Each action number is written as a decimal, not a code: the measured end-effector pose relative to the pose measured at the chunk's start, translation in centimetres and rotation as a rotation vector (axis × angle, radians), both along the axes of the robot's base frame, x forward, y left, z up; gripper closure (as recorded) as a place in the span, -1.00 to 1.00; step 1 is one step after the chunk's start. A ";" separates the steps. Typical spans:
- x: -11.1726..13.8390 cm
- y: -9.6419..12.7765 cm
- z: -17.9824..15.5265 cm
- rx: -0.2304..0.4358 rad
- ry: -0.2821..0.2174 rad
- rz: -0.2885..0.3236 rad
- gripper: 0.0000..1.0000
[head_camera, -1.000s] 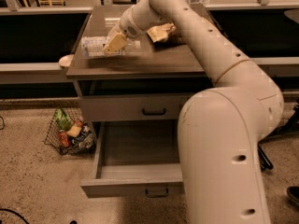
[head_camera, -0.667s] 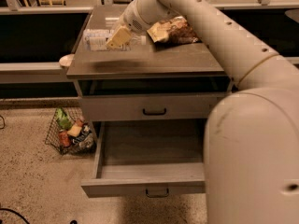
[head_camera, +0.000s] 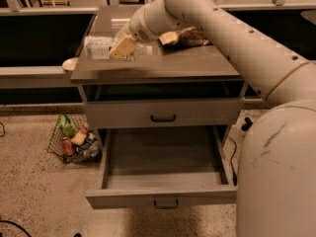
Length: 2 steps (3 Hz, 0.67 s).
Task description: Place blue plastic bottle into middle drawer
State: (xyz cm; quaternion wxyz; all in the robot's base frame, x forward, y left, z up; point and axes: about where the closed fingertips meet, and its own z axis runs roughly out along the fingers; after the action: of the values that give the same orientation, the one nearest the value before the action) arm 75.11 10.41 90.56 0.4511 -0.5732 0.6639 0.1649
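The blue plastic bottle (head_camera: 98,47), clear-whitish with a white label, lies level over the left part of the cabinet top (head_camera: 187,65), with a shadow on the top beneath it. My gripper (head_camera: 123,47) is shut on the bottle's middle, and one tan finger pad (head_camera: 122,48) shows in front of it. The middle drawer (head_camera: 163,154) is pulled out wide open and empty, well below and in front of the gripper. Its black handle (head_camera: 165,203) is on the front panel.
A closed drawer front with a black handle (head_camera: 163,118) sits above the open drawer. A crumpled snack bag (head_camera: 183,36) lies on the top behind my arm. A wire basket (head_camera: 74,139) of items stands on the floor at left. My arm's base (head_camera: 276,172) fills the right foreground.
The gripper keeps hold of the bottle over the left of the cabinet top. My arm's bulk has shifted right in the view, uncovering more of the open drawer.
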 end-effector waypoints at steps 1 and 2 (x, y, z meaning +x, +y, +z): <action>-2.3 0.0 0.0 -0.040 0.002 -0.002 1.00; -8.7 -0.9 0.6 -0.105 0.011 -0.054 1.00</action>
State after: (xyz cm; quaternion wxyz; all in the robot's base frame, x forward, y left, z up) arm 66.45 9.47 91.20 0.4213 -0.5770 0.6892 0.1207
